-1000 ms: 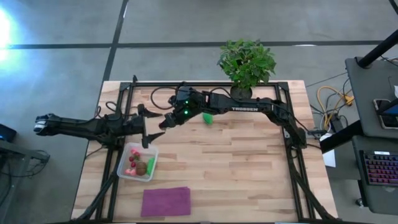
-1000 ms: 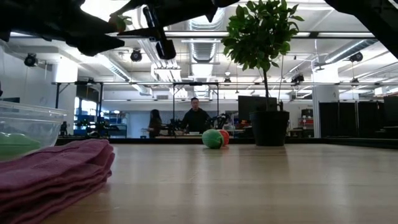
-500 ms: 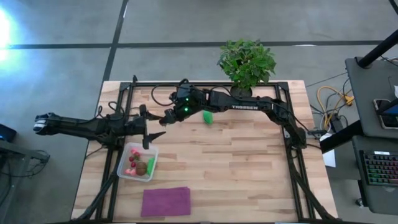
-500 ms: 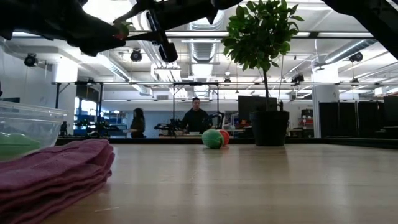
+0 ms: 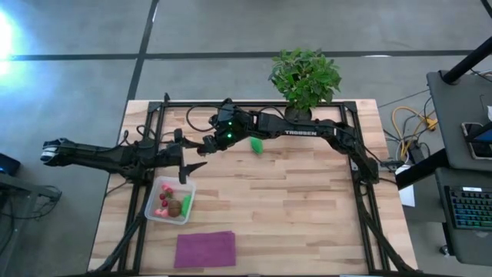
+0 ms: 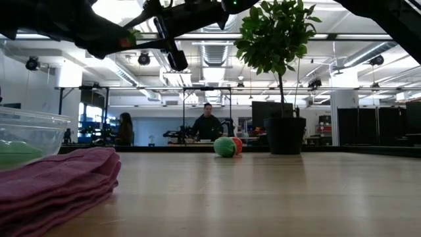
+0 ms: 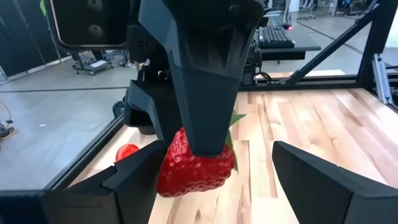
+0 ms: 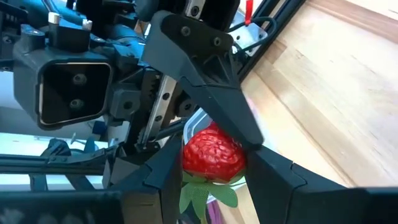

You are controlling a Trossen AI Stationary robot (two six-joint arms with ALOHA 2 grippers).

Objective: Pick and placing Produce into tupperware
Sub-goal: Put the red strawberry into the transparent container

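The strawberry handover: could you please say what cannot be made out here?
- High view: strawberry hidden beneath right gripper.
- Low view: tupperware cut off by picture edge, base behind purple cloth.
- Wrist views: whether left gripper touches strawberry is unclear.

the left arm reaches in from the left side and stretches almost flat toward the middle, and the left end effector [image 5: 187,159] sits at its tip with its two dark fingers [image 7: 323,180] standing apart. the right arm comes from the right side, bends at the elbow and runs back across, so the right end effector [image 5: 206,143] meets the left one tip to tip, just beyond and a little above it. the right fingers [image 7: 205,93] are clamped on a strawberry [image 7: 196,165], which hangs in the gap between the left fingers, beside one of them.
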